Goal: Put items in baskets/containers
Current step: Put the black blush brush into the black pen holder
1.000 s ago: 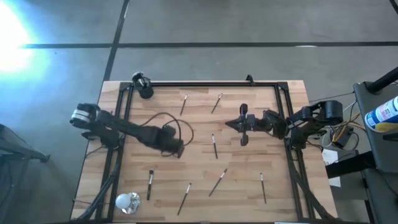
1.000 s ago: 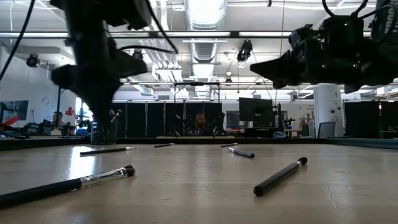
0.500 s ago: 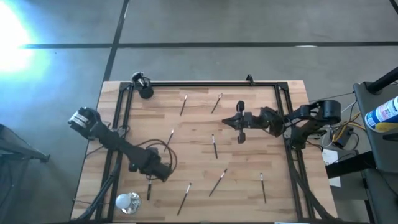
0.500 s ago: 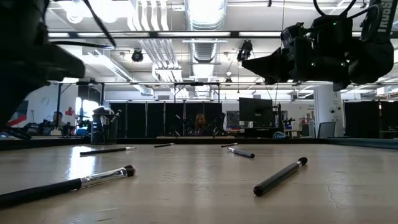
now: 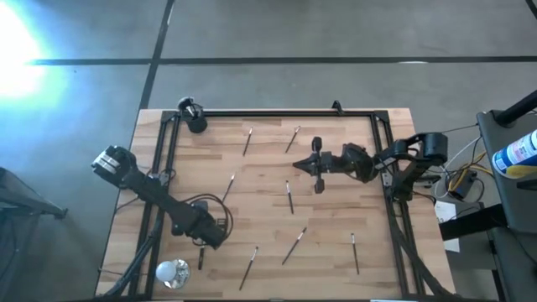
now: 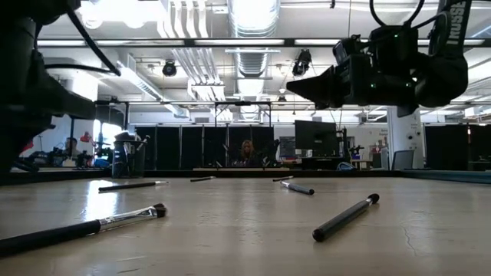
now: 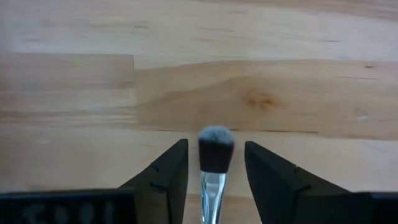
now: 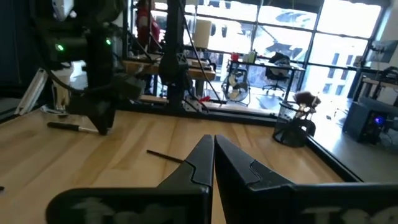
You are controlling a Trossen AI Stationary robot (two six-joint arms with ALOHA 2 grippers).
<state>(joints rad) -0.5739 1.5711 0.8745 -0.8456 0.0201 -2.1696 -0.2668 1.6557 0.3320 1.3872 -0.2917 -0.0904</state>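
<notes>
Makeup brushes lie scattered over the wooden table (image 5: 336, 252) in the high view: one (image 5: 247, 141) and another (image 5: 293, 139) toward the far edge, two (image 5: 289, 197) mid-table, and a row along the near side (image 5: 248, 267), (image 5: 294, 245), (image 5: 354, 253). A small black cup (image 5: 195, 122) holding brushes stands in the far left corner, well apart from both arms; a shiny whitish round object (image 5: 171, 271) sits at the near left corner. The left arm stretches diagonally down to the near left, its gripper (image 5: 204, 233) low over a dark brush (image 5: 200, 257). The right arm reaches in from the right edge, its gripper (image 5: 315, 165) above mid-table. Across the table at low level, a silver-ferruled brush (image 6: 92, 225) and a dark handle (image 6: 345, 217) lie nearest, with the cup (image 6: 128, 159) far back on the left. Seen from the left wrist, the fingers (image 7: 168, 174) stand apart on either side of a fluffy-tipped brush (image 7: 215, 149) without touching it. From the right wrist, the fingers (image 8: 200, 163) are pressed together, holding nothing, with the cup (image 8: 295, 130) beyond.
</notes>
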